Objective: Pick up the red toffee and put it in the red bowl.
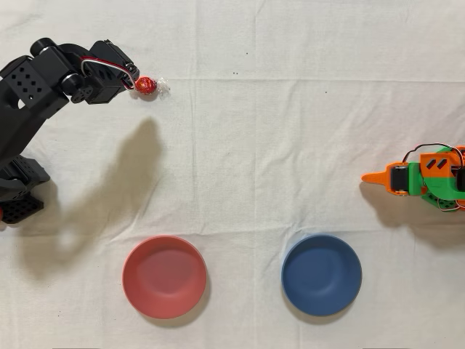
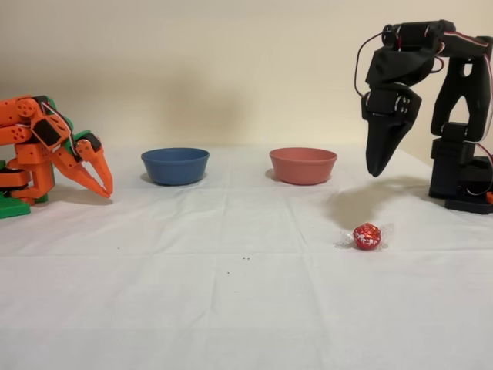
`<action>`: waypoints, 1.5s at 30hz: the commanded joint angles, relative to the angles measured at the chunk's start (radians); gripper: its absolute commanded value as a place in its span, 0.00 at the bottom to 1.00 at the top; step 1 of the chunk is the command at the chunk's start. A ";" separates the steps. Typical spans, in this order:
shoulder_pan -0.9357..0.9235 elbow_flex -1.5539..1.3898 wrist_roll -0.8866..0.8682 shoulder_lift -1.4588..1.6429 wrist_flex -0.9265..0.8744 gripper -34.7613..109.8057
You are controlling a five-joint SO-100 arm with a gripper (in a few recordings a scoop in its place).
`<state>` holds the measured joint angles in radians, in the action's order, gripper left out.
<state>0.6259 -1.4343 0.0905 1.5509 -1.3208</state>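
Observation:
The red toffee [image 1: 146,86] lies on the white cloth at the upper left of the overhead view; in the fixed view the toffee [image 2: 367,237] rests in front of the black arm, its clear wrapper ends sticking out. My gripper [image 2: 377,168] hangs well above the cloth, pointing down, up and behind the toffee. Its fingers are shut with nothing between them. From overhead the gripper [image 1: 133,83] sits just left of the candy. The red bowl [image 1: 165,276] stands empty at the lower left of the overhead view; the red bowl [image 2: 303,166] is mid-right in the fixed view.
A dark blue bowl [image 1: 321,274] [image 2: 175,166] stands beside the red one, empty. The idle orange arm [image 1: 418,179] [image 2: 46,150] rests at the opposite edge of the table. White cloth covers the table.

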 commanded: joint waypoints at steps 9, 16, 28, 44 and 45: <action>0.014 -0.095 0.057 0.063 0.025 0.42; 0.014 -0.209 0.101 0.107 0.069 0.44; 0.020 -0.272 0.094 0.092 0.156 0.44; 0.048 -0.255 0.066 -0.043 0.262 0.44; 0.049 -0.255 0.066 -0.052 0.272 0.44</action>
<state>0.6581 -1.7043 0.1565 1.4864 -1.0692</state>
